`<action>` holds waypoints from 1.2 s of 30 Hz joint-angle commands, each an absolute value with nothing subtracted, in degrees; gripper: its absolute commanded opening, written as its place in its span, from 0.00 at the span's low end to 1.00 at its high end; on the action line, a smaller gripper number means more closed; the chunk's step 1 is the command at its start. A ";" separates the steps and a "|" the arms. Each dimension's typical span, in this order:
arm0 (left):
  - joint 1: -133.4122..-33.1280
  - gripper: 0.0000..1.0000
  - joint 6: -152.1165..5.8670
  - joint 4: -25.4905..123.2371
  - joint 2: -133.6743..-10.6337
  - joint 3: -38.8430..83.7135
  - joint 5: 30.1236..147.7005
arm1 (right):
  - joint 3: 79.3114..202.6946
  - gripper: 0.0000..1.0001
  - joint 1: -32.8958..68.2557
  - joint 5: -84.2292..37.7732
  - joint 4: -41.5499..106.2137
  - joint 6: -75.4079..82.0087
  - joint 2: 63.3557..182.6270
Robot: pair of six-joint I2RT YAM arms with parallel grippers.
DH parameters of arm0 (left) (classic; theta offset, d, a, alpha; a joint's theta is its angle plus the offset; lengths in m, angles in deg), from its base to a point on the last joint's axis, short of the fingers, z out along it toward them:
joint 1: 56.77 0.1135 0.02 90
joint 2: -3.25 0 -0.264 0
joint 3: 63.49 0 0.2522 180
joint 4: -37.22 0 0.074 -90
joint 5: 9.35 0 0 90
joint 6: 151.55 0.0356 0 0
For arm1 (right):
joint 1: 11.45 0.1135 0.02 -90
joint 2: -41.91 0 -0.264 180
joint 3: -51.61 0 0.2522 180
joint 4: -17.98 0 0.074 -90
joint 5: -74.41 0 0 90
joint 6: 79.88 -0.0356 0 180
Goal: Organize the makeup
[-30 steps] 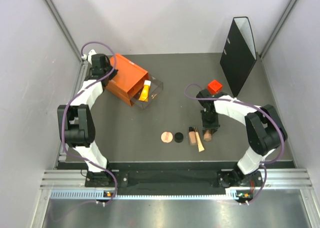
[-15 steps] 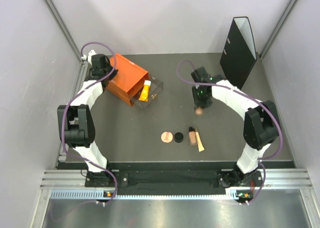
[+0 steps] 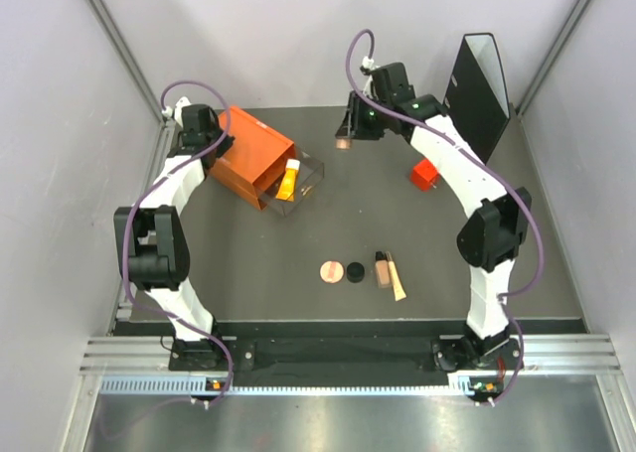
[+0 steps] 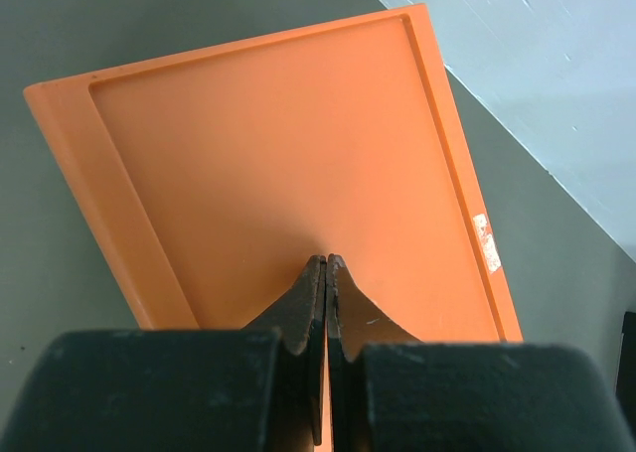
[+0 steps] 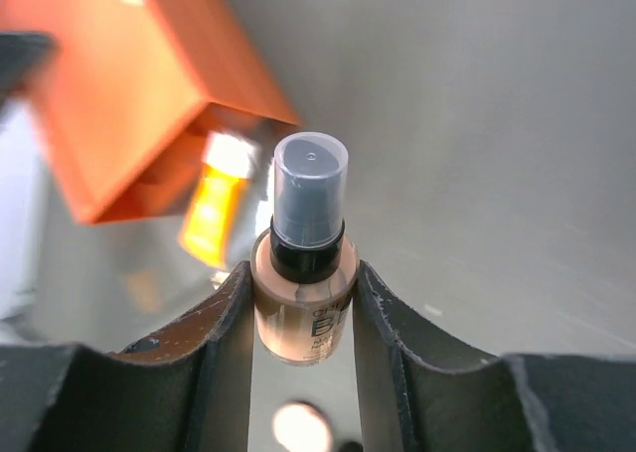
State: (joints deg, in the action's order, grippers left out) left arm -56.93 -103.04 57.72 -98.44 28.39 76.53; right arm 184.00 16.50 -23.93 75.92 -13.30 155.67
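My right gripper [image 3: 347, 132] is shut on a beige bottle [image 5: 303, 293] with a clear cap over a dark collar, held in the air at the back of the table, right of the orange drawer box [image 3: 250, 156]. The orange tube [image 3: 288, 181] with a white cap lies in the box's clear drawer [image 3: 310, 177]. On the table near the front lie the round pink disc [image 3: 331, 271], the small black disc [image 3: 355, 271], another beige bottle [image 3: 383, 268] and the beige stick [image 3: 397, 280]. My left gripper [image 4: 327, 263] is shut and empty on top of the orange box [image 4: 288, 164].
A small red cube [image 3: 424, 175] sits on the table under my right arm. A black file holder [image 3: 473, 94] stands at the back right. Grey walls close in the table on three sides.
My right gripper has lifted the beige bottle from beside the other makeup and carried it back and left toward the orange box. The red cube now shows. The left arm has not moved.
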 commanded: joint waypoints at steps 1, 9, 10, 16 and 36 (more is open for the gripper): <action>-57.30 0.00 -101.98 67.50 -102.74 28.31 76.43 | 183.24 0.00 17.03 -38.16 65.24 -23.53 158.62; -57.30 0.00 -101.36 67.68 -103.18 29.02 76.34 | 187.54 0.00 19.40 -43.26 57.67 -33.71 164.95; -57.38 0.00 -101.27 67.76 -103.18 28.93 76.34 | 187.62 0.00 19.49 -44.06 54.97 -35.40 166.26; -57.38 0.00 -101.80 67.50 -103.53 28.31 76.52 | 190.35 0.00 21.16 -48.54 51.34 -43.84 171.36; -57.30 0.00 -101.80 67.24 -105.73 30.07 76.96 | 189.83 0.04 21.86 -58.91 58.54 -50.88 173.39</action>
